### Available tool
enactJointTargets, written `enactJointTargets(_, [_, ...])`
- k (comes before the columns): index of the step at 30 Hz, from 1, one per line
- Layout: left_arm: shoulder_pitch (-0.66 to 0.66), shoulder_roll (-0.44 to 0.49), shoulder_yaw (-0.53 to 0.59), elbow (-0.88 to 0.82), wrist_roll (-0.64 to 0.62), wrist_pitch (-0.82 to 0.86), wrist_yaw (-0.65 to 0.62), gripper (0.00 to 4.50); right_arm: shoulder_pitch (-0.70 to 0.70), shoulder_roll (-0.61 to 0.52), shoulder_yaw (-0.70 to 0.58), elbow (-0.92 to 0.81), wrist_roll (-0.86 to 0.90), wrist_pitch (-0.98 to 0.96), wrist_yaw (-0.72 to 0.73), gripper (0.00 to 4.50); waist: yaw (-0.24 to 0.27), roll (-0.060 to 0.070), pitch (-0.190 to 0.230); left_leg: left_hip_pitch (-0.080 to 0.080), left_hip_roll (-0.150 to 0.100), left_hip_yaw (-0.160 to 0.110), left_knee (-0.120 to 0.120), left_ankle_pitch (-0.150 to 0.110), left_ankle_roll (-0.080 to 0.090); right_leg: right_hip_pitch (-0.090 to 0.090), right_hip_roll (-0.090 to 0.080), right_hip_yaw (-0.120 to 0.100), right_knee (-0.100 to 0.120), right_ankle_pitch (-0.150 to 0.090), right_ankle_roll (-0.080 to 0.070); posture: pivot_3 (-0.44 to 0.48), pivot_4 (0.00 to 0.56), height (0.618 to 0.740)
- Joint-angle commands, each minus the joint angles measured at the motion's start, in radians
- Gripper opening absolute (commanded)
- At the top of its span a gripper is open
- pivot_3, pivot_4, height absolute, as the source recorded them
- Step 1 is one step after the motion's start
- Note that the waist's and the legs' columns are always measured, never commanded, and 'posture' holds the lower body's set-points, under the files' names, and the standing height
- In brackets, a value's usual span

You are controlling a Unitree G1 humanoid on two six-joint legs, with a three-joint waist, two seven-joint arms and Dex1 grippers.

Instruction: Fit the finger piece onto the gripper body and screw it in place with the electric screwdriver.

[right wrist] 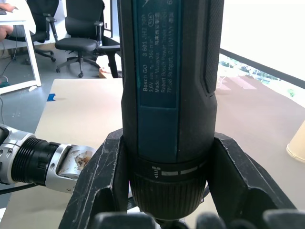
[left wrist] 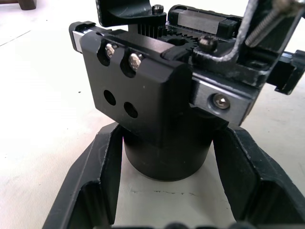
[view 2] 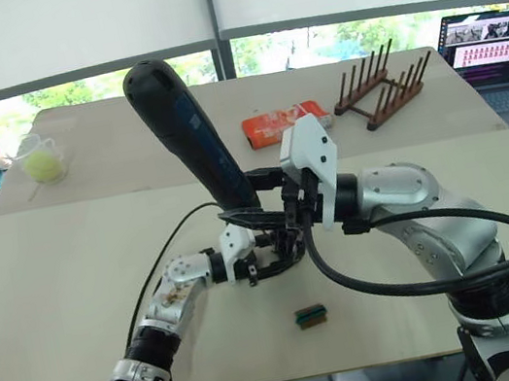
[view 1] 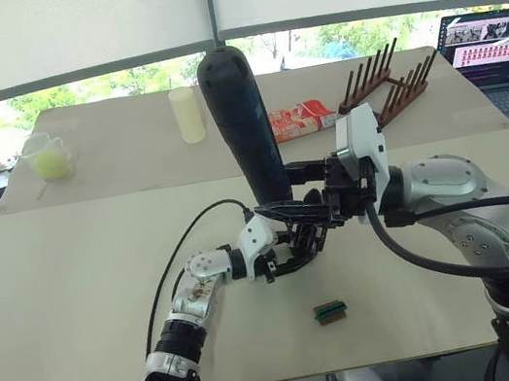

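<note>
- The screwing step looks under way, or about to begin: the electric screwdriver (view 1: 243, 123) stands tilted over the gripper body (left wrist: 157, 114), its lower end down among the assembly at mid-table. Whether the bit is seated in a screw cannot be told — the tip is hidden behind the two grippers.
- The right gripper (right wrist: 167, 191) is clamped on the electric screwdriver just above its collar, one finger on each side of the barrel.
- The left gripper (left wrist: 167, 191) brackets the round base of the gripper body, fingers close against either side; by the look of it, it is steadying the body on the table (view 1: 73, 282).
- The finger piece cannot be picked out with certainty. The pointed black part (view 1: 283, 212) jutting toward the robot's left is a finger of the right gripper. Two screw heads (left wrist: 121, 53) sit in slots on the block's face, with two empty holes beneath them — so some fastening may be left.
- Materials: the screwdriver is a thick matte-black cylinder with a rounded top, a dark blue label panel and a ribbed collar; the gripper body is smooth black blocks on a cylinder, with a toothed gear, bright metal screws and a black bracket with a worn, curved edge on top.
- A small green-and-brown block (view 1: 330, 311) lies nearer the robot than the gripper body, apart from it.
</note>
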Motion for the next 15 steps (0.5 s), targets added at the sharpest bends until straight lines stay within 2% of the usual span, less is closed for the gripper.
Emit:
enactJointTargets(1, [-0.011, -0.012, 0.0, -0.01, -0.008, -0.002, 0.01, 2.29, -0.014, 0.005, -0.051, -0.033, 0.024, -0.012, -0.004, 1.9, 0.0, 0.0, 0.0, 0.0, 0.0, 0.0, 0.0, 0.0, 0.0, 0.0, 0.0, 0.0, 0.0, 0.0, 0.0, 0.0, 0.15, 0.74])
enactJointTargets(15, [-0.015, -0.014, 0.001, -0.009, -0.009, -0.001, 0.012, 2.29, -0.021, 0.02, -0.07, -0.053, 0.084, 0.022, -0.022, 1.9, 0.0, 0.0, 0.0, 0.0, 0.0, 0.0, 0.0, 0.0, 0.0, 0.0, 0.0, 0.0, 0.0, 0.0, 0.0, 0.0, 0.15, 0.74])
